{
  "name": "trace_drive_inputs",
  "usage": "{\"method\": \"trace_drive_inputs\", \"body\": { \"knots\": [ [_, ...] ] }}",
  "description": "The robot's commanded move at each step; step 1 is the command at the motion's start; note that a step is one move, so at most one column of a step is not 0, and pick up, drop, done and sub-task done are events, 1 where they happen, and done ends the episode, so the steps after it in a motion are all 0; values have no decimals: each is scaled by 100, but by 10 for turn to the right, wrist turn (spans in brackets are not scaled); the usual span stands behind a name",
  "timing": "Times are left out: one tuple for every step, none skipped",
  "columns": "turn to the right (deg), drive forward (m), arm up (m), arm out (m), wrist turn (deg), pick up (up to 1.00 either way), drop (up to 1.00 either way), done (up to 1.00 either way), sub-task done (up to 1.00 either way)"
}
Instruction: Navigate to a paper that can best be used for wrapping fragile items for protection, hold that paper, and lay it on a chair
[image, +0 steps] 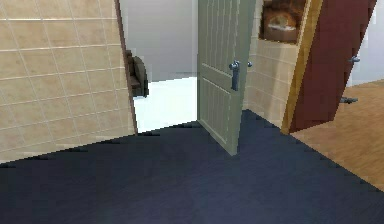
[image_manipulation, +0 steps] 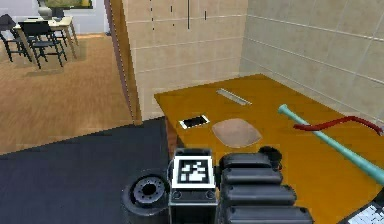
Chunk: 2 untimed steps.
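Note:
A flat tan sheet (image_manipulation: 237, 132) lies on the orange-brown tabletop (image_manipulation: 300, 170) in the arm side view. Just left of it rests a small white phone-like slab (image_manipulation: 194, 121). The arm's dark stacked segments (image_manipulation: 250, 192) rise from the bottom edge, with a white marker square (image_manipulation: 194, 171) at their left. Beside that sits the gripper's dark round body (image_manipulation: 150, 193), over the dark blue floor near the table's corner. I cannot make out its far end, so I cannot tell whether it holds anything. Dark chairs (image_manipulation: 40, 40) stand by a light table (image_manipulation: 62, 22) at the far upper left.
On the table also lie a long teal bat (image_manipulation: 330, 142), a red curved cord (image_manipulation: 345, 123) and a grey strip (image_manipulation: 235, 96). Ahead, a grey-green door (image: 220, 70) stands ajar beside a red-brown door (image: 335, 60). A tiled wall (image: 60, 80) flanks the opening, and dark blue floor (image: 150, 180) spreads before it.

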Motion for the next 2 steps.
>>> {"method": "trace_drive_inputs", "body": {
  "knots": [
    [0,0,0,14,0,0,0,0,0],
    [0,0,0,0,450,0,0,0,0]
  ]
}}
